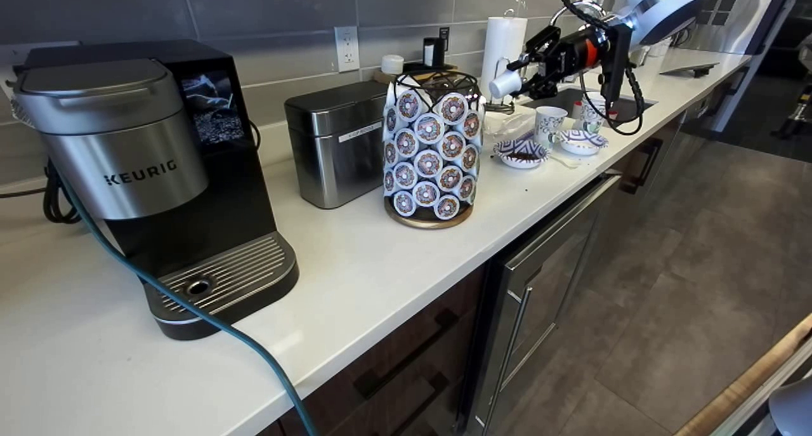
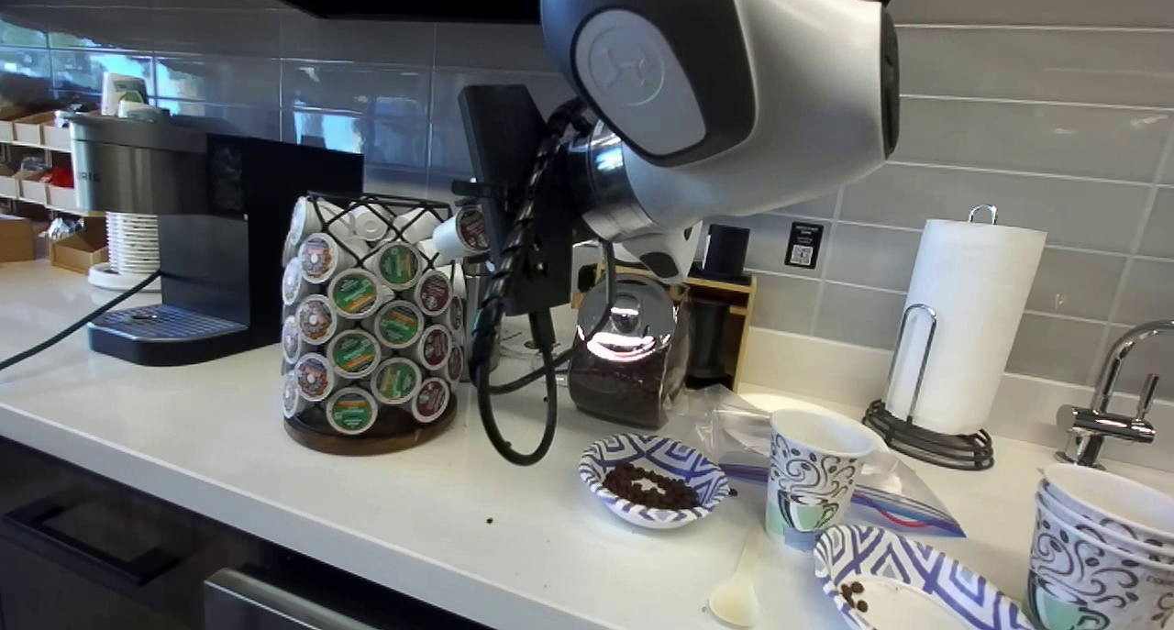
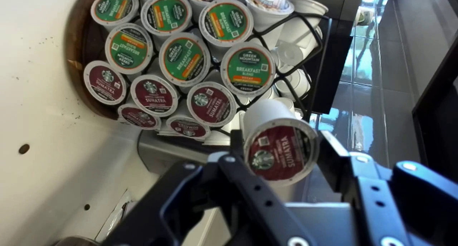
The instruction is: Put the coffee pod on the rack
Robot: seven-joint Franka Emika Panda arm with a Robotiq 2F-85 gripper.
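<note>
A black two-fingered gripper point(image 3: 282, 143) pinches a maroon-lidded white plastic coffee pod point(image 2: 459, 234) just right of the upper rim of a tall, cylindrical dark-wire rack point(image 2: 367, 443) in both exterior views. Seating it well likely calls for squaring the narrow end to a free opening, lid facing outward, pushing gently and releasing once the wires bear it.

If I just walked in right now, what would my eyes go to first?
Probably the round rack packed with colourful pods, standing on the counter to the right of the Keurig machine in both exterior views. Then the gripper, holding up a dark red and white coffee pod near the rack's top.
</note>
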